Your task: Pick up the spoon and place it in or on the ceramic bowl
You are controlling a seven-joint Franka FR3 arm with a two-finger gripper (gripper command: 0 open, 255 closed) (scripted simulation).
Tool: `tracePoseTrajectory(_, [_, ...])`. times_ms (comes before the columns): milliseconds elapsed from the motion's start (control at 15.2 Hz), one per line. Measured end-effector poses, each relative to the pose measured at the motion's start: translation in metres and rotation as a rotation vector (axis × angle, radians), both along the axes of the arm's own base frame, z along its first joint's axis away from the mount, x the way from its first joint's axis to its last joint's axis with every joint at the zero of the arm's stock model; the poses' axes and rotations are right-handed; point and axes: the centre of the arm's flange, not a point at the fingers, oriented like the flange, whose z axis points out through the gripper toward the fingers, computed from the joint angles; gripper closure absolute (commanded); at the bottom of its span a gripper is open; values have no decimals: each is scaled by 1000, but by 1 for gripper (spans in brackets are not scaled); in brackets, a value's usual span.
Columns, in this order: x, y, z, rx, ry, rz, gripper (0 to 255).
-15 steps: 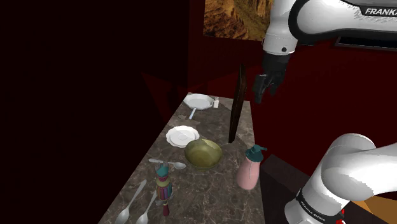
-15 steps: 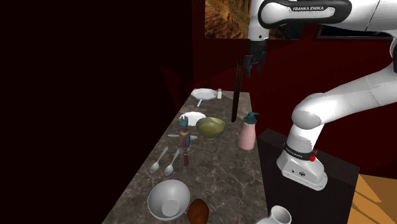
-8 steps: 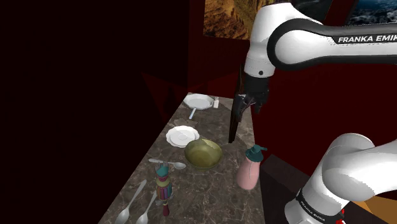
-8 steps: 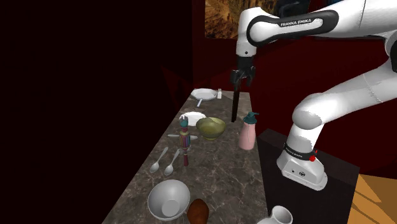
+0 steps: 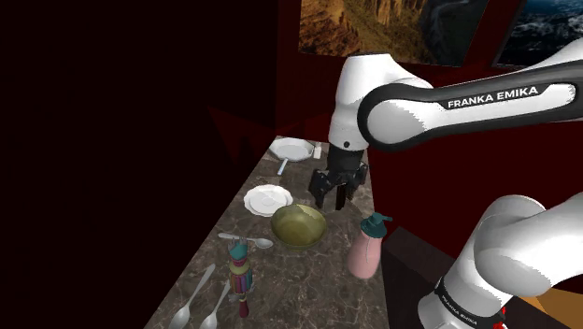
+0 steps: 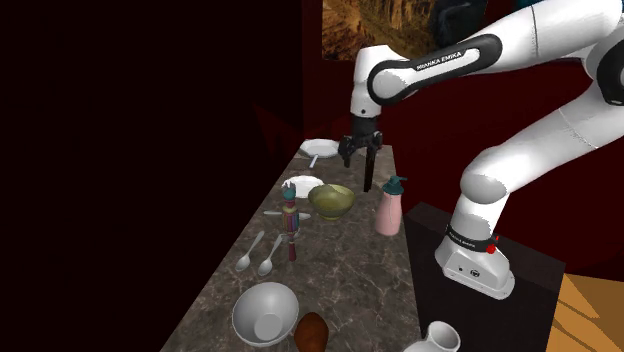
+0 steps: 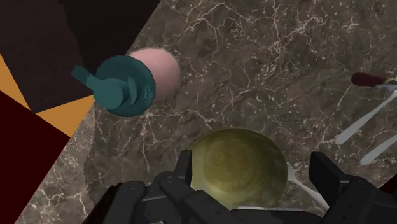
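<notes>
Shoulder view: nearest, at the 7 o'clock end of the dark brown marbled surface [image 5: 308, 280], a pair of pale, glossy spoons [image 5: 194, 295] lies side by side, handles pointing to 1 o'clock. Just past them stands a small striped, many-coloured grinder-like post with a red foot [image 5: 241, 277].

A third pale grey spoon [image 5: 254, 241] lies flat at 8 o'clock of the olive-green, round glazed bowl [image 5: 299, 225]. It has a slim handle and a small oval scoop. The scoop end lies towards the bowl, and whether it touches the bowl I cannot tell. All three spoons look alike, so which one is meant is unclear.

At 4 o'clock of the bowl stands a pink bottle with a teal trigger cap [image 5: 366, 245], upright near the surface's edge.

The black hand [image 5: 332, 192] hangs at 1 o'clock of the bowl, above the surface. It is released, fingers spread and grasping nothing. In the wrist view the bowl [image 7: 236, 167] lies below, between the parted fingers [image 7: 327, 177], and the spoon [image 7: 305, 188] runs beside its rim.

Farther off, a white round plate [image 5: 268, 199] lies at 11 o'clock of the bowl. A thin dark upright board [image 5: 353, 126] rises behind the hand. At the far end, towards 12 o'clock, lies a white frying pan [image 5: 291, 150].
</notes>
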Motion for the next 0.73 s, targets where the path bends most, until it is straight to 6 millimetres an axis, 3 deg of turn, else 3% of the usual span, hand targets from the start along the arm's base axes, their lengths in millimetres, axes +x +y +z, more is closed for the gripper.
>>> tracePoseTrajectory(726, [48, 92, -92, 89, -9, -153, 0])
